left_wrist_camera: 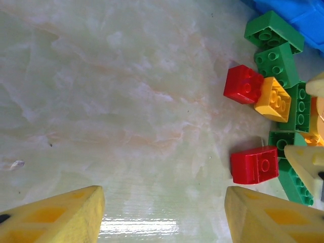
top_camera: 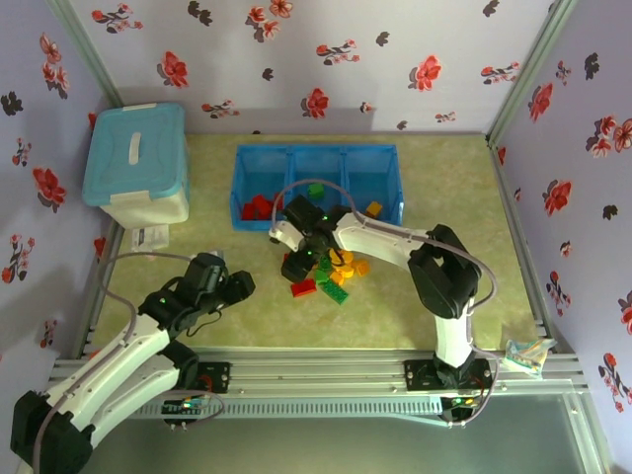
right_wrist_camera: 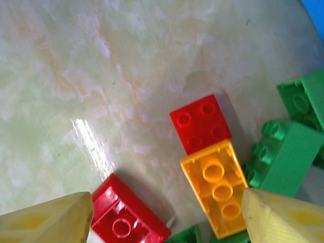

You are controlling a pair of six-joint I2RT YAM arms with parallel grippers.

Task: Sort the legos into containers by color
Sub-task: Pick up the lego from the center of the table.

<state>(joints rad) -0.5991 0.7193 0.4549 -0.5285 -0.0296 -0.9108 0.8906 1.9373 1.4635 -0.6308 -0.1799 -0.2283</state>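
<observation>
Arms, top view: the left gripper [top_camera: 237,286] is over bare table [top_camera: 444,188], left of the pile. The right gripper [top_camera: 301,265] is at the pile's left edge.
Legos, top view: loose legos [top_camera: 338,276] in red, green and orange are heaped mid-table, just in front of the tray [top_camera: 316,151].
Tray, top view: blue, with three sections. Red bricks are in the left one, green in the middle, orange in the right.
Box, top view: a pale blue lidded box [top_camera: 138,158] stands far left, apart from the tray.
Gripper, left wrist: the left gripper [left_wrist_camera: 164,217] is partly open, with bare table between its yellow fingers [left_wrist_camera: 55,217]. It holds nothing.
Legos, left wrist: a red brick [left_wrist_camera: 254,164] lies just beside the right-hand finger. Farther off, a second red brick [left_wrist_camera: 244,84] touches an orange brick [left_wrist_camera: 273,98], among green bricks [left_wrist_camera: 276,63].
Gripper, right wrist: the right gripper [right_wrist_camera: 167,217] is wide open and grips nothing.
Legos, right wrist: between the fingers [right_wrist_camera: 283,217], a red brick [right_wrist_camera: 126,217] sits against one and an orange brick [right_wrist_camera: 215,195] just beside the other. Another red [right_wrist_camera: 201,123] touches the orange brick, and green bricks [right_wrist_camera: 288,152] lie to the right.
</observation>
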